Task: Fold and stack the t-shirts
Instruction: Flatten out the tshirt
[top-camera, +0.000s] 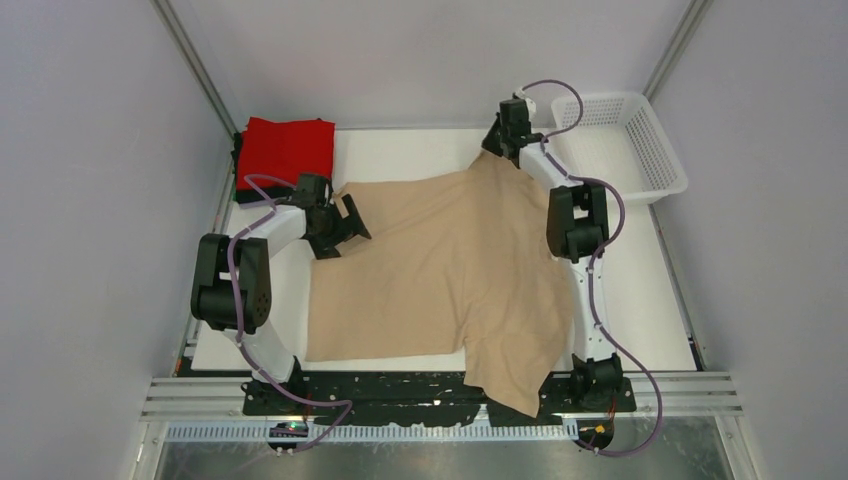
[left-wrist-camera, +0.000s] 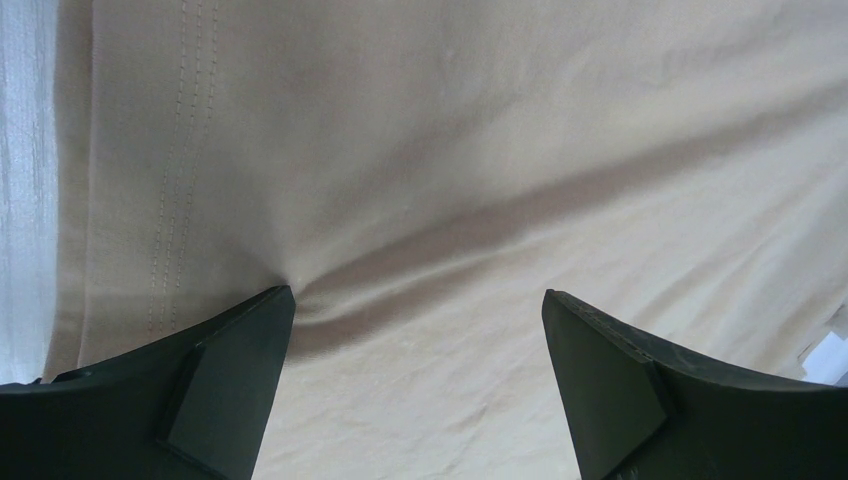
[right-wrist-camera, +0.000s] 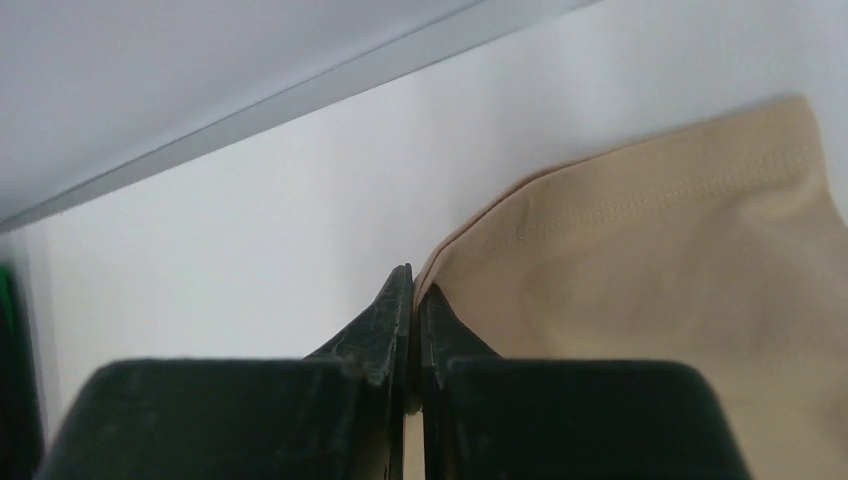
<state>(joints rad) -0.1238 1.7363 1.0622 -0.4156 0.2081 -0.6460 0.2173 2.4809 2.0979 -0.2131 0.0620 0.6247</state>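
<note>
The beige t-shirt (top-camera: 450, 260) lies spread on the white table, with one part hanging over the front edge. My left gripper (top-camera: 350, 225) is open at the shirt's left edge; in the left wrist view (left-wrist-camera: 416, 292) its fingers straddle beige cloth (left-wrist-camera: 500, 150), the left tip pressing a crease. My right gripper (top-camera: 497, 150) is at the far back, shut on the shirt's far corner; in the right wrist view (right-wrist-camera: 412, 275) the hem (right-wrist-camera: 680, 280) runs into the closed jaws. The red t-shirt (top-camera: 288, 148) lies folded at the back left on a dark layer.
A white mesh basket (top-camera: 668, 160) stands at the back right. Grey walls close in the table on the left, back and right. The black arm bases and a metal rail run along the front edge.
</note>
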